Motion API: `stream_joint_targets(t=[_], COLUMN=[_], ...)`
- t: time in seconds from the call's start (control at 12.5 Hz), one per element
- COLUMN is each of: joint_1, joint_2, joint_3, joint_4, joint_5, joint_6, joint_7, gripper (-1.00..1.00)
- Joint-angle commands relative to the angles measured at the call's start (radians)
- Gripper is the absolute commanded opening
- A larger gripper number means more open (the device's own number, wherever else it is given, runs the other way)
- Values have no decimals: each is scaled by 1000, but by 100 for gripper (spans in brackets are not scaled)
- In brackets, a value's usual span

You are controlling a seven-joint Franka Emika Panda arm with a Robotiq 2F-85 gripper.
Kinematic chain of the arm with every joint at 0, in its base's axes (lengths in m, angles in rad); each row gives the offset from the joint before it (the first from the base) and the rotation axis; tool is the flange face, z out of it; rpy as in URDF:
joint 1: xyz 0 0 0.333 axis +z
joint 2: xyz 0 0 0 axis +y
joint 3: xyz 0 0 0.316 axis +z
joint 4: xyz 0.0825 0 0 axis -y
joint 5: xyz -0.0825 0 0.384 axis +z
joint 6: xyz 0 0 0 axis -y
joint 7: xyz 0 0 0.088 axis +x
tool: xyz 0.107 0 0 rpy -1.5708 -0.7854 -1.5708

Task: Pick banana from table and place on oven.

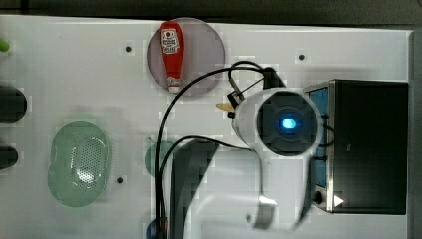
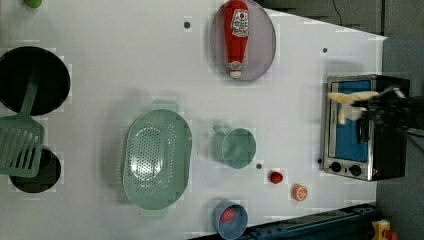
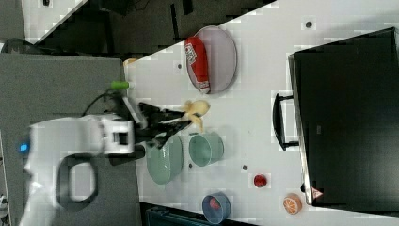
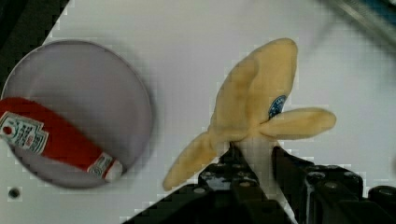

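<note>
My gripper (image 4: 254, 161) is shut on the banana (image 4: 261, 102), a pale yellow peeled toy with splayed peel strips, gripped at its whitish core. The banana (image 3: 196, 110) hangs in the air above the white table (image 1: 74, 74). In the top view a strip of its peel (image 1: 225, 106) pokes out from under the arm, to the left of the oven (image 1: 368, 144). In the left view the banana (image 2: 350, 100) and gripper (image 2: 367, 107) appear in front of the oven's (image 2: 385, 160) blue glass door. The oven's (image 3: 348, 117) matte black top is bare.
A ketchup bottle (image 1: 171, 52) lies on a grey plate (image 1: 204, 50) near the held banana. A green colander (image 2: 157, 157), green cup (image 2: 237, 147), blue bowl (image 2: 230, 220), red ball (image 2: 276, 177) and orange slice (image 2: 299, 192) stand on the table. Black pans (image 2: 32, 80) sit at the left view's left.
</note>
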Motion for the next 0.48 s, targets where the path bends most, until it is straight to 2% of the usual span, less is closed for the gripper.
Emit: stream_joint_targets(t=[0.08,0.48], joint_1=[-11,-38], joint_2=[-6,37], joint_3=[-74,-262], joint_4=[73,144], joint_5=[-5,-8], joint_6=[-123,-129], joint_7=[-119,-344], gripper=[-49,-49])
